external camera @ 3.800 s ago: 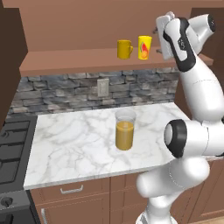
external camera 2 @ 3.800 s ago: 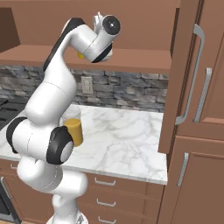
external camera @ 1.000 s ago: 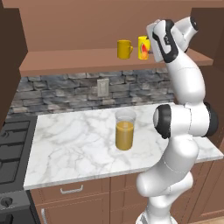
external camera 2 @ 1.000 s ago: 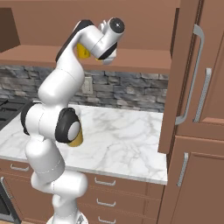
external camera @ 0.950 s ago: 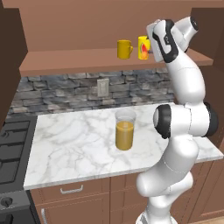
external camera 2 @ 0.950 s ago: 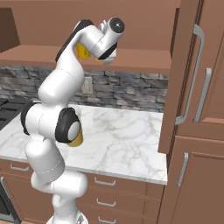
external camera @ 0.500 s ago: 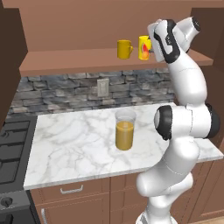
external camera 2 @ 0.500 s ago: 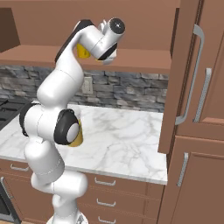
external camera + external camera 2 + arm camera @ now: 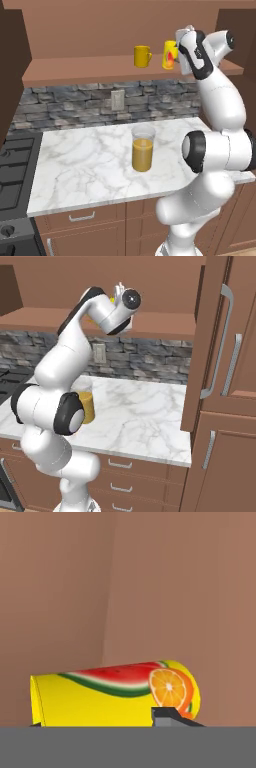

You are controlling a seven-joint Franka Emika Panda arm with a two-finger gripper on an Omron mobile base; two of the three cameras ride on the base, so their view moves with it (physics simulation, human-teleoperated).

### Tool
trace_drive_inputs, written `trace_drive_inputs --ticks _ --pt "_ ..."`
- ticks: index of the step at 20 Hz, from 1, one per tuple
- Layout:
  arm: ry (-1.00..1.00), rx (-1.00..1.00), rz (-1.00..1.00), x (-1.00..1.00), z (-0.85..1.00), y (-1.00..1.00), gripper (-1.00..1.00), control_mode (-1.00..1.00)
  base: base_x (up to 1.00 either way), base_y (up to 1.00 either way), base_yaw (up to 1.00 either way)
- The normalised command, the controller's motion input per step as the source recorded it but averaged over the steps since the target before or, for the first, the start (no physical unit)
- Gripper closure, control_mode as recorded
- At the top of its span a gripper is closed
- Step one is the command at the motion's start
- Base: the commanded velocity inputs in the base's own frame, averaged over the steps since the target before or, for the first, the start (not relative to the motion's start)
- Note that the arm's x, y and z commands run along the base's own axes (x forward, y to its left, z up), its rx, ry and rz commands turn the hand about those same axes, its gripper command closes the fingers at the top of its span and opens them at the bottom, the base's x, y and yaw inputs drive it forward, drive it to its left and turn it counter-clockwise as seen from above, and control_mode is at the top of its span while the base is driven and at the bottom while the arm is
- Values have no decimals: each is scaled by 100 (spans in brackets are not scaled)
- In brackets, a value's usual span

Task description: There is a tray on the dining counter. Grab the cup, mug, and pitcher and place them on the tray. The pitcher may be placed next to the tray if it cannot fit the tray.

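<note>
The cup [image 9: 169, 54] is a yellow tumbler with fruit artwork, held in my gripper at the wooden shelf [image 9: 90, 70]. My gripper [image 9: 178, 52] is up at the shelf against the cup's right side, shut on it. Seen from the hand, the cup [image 9: 110, 697] lies across the bottom between my gripper [image 9: 102, 723] fingers, with one dark fingertip [image 9: 167, 716] against it. Left of the cup on the same shelf stands the plain yellow mug [image 9: 142, 56]. The pitcher [image 9: 142, 150] of orange juice is on the marble kitchen counter below. The tray and dining counter are out of view.
A stove [image 9: 15, 165] borders the counter on the left. Tall wooden cabinets with metal handles [image 9: 225, 356] rise at the right. A stone backsplash with an outlet [image 9: 117, 100] runs under the shelf. My arm partly hides the pitcher [image 9: 89, 406] in the right base view.
The fingers have closed in on the cup over the last second. The arm has drawn back to the right with the cup, and the mug and pitcher stay in place.
</note>
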Motion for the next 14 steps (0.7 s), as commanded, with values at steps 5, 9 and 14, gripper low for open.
trace_drive_inputs --ticks 5,9,14 --pt "-5 2 -8 -60 0 -27 100 -100 0 0 0" --pt "1 0 0 -91 0 -20 100 -100 0 0 0" --pt "10 0 0 -98 0 -10 100 -100 0 0 0"
